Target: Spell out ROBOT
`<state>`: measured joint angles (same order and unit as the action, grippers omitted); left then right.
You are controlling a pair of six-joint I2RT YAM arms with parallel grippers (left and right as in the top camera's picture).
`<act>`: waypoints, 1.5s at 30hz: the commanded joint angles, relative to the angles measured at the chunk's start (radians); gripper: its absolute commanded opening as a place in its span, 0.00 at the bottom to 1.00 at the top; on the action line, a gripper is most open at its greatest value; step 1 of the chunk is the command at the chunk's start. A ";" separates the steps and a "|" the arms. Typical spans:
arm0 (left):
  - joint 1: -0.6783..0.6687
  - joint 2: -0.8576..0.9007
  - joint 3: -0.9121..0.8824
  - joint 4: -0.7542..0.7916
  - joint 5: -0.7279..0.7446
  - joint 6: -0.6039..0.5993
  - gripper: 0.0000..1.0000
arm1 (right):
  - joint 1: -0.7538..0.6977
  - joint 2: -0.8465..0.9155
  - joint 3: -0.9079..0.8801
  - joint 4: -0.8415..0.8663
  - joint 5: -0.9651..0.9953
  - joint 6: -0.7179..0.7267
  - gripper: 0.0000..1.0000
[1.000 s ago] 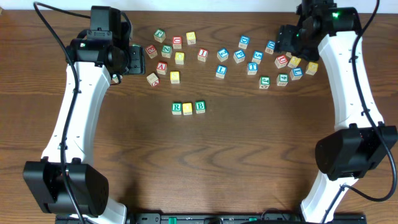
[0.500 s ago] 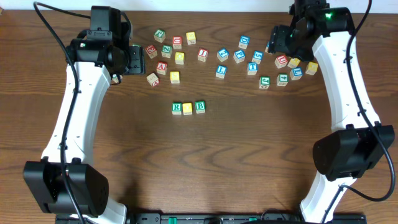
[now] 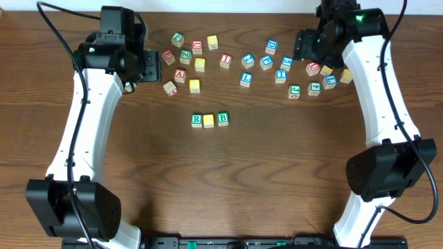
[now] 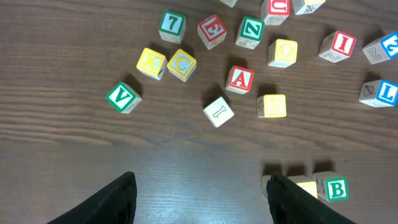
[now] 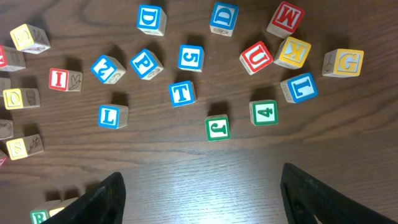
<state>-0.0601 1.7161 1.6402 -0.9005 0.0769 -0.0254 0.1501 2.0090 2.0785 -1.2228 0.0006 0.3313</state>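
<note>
Overhead first. On the worktop (image 3: 277, 173) the row reads R cube (image 3: 196, 120), yellow cube (image 3: 209, 120), B cube (image 3: 223, 118). They sit side by side with a small gap between the yellow cube and the B cube, well apart from both sets of jaws. I judge a second O and the T are left to fetch. The right jaws hang over the right-hand scatter, with the T cube (image 3: 280, 75) near them on the row's side.

Left wrist next. The left jaws are spread wide with nothing between them. The B cube sits just outside one finger, and the row's yellow cube is partly hidden behind that finger. The O cube (image 4: 283, 52) lies well ahead of the jaws. The A cube (image 4: 239, 79) and a pale yellow block (image 4: 272, 106) lie between it and me, and I could grab that wrong yellow one.

Right wrist last. The right jaws are also wide apart and empty. The T cube lies ahead, inside their span. The J cube (image 5: 217, 128) sits between it and the jaws, and the 5 cube (image 5: 190, 57) is just beyond. If I come down carelessly, a finger could clip J or shove T askew. Later, when I set T down, I could knock the row.
</note>
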 commanded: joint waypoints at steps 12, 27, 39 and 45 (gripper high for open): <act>0.003 -0.018 0.223 -0.171 0.010 -0.068 0.66 | 0.016 0.007 -0.001 0.000 -0.011 -0.006 0.74; 0.002 -0.012 0.233 -0.112 0.015 -0.111 0.66 | 0.016 0.007 -0.001 0.000 -0.011 -0.006 0.75; 0.003 0.058 0.286 -0.143 0.013 -0.098 0.66 | 0.026 0.007 -0.001 -0.007 -0.015 -0.006 0.75; 0.003 0.068 0.286 -0.146 0.014 -0.099 0.66 | 0.047 0.007 -0.001 -0.004 -0.015 -0.006 0.75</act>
<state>-0.0601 1.7763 1.9068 -1.0435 0.0807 -0.1303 0.1741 2.0090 2.0785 -1.2297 -0.0078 0.3309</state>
